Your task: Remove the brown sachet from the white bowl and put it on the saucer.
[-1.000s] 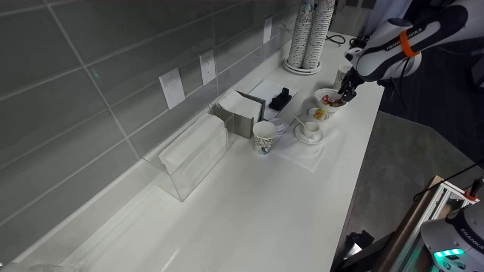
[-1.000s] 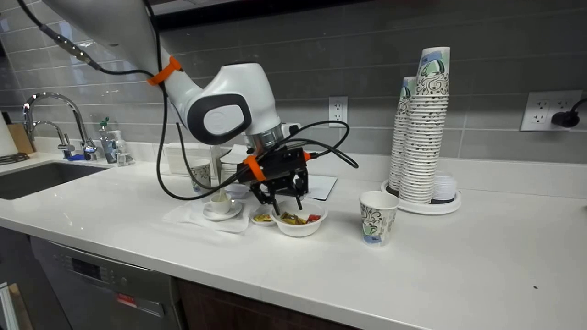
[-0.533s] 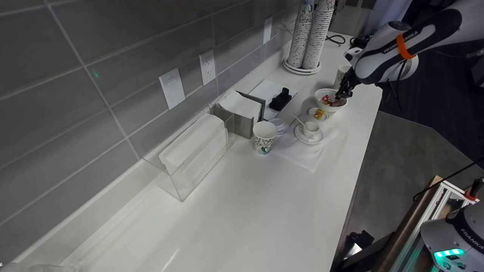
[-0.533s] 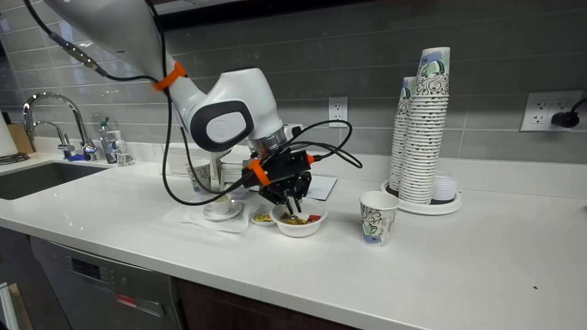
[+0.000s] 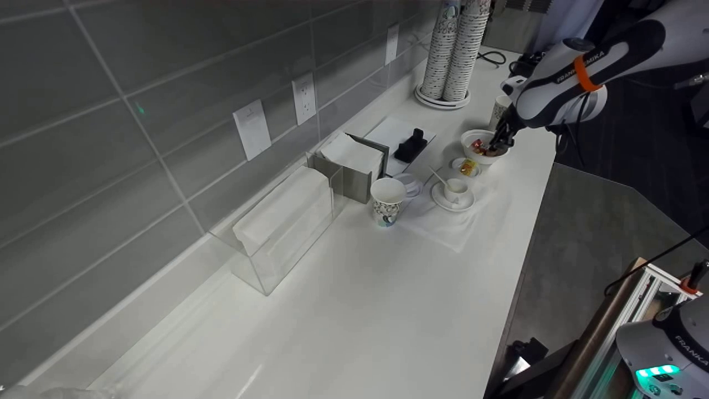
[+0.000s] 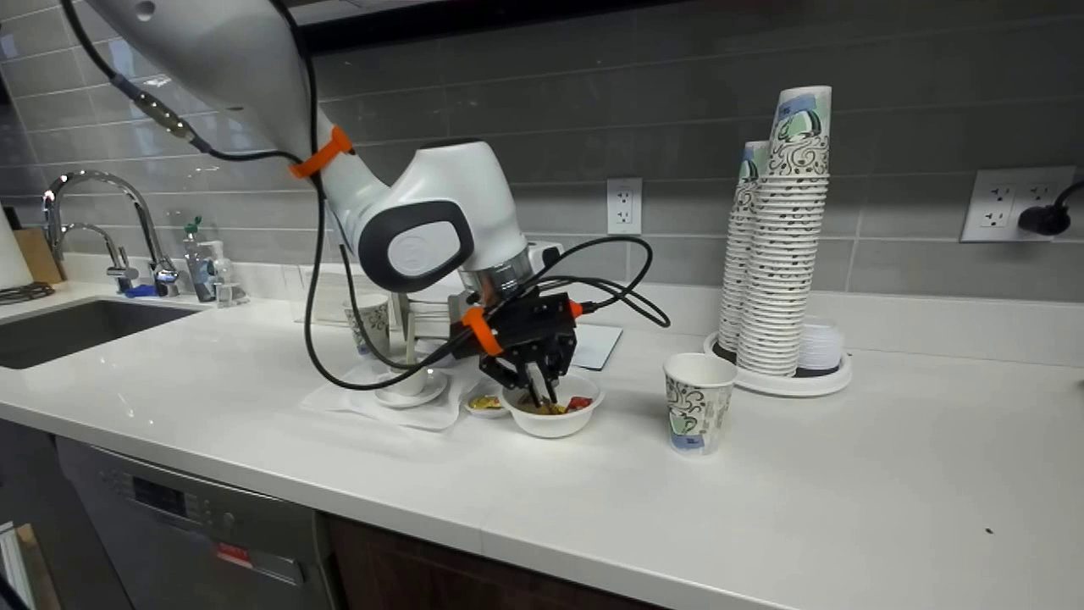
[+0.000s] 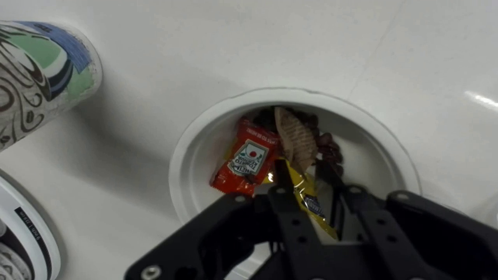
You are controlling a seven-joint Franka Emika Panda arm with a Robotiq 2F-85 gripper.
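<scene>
The brown sachet (image 7: 297, 138) lies in the white bowl (image 7: 291, 94) between a red ketchup packet (image 7: 247, 157), a yellow packet (image 7: 305, 194) and dark red pieces. My gripper (image 7: 302, 165) reaches into the bowl with its fingers partly apart. The sachet's near end sits between and just beyond the fingertips, not visibly pinched. In both exterior views the gripper (image 5: 496, 145) (image 6: 544, 402) is low over the bowl (image 5: 482, 160) (image 6: 550, 427), and the sachet is hard to make out. The saucer (image 5: 454, 208) (image 6: 415, 402) stands under a small white cup (image 5: 456, 189).
A small white dish (image 5: 457, 163) with a yellow packet sits between bowl and saucer. A patterned paper cup (image 6: 699, 402) stands beside the bowl, with cup stacks (image 6: 783, 280) behind it. Napkin holders (image 5: 288, 221) and another paper cup (image 5: 386, 202) stand near the wall.
Over the last second the gripper's fingers have come closer together. The gripper has lowered, and its fingertips are now inside the bowl.
</scene>
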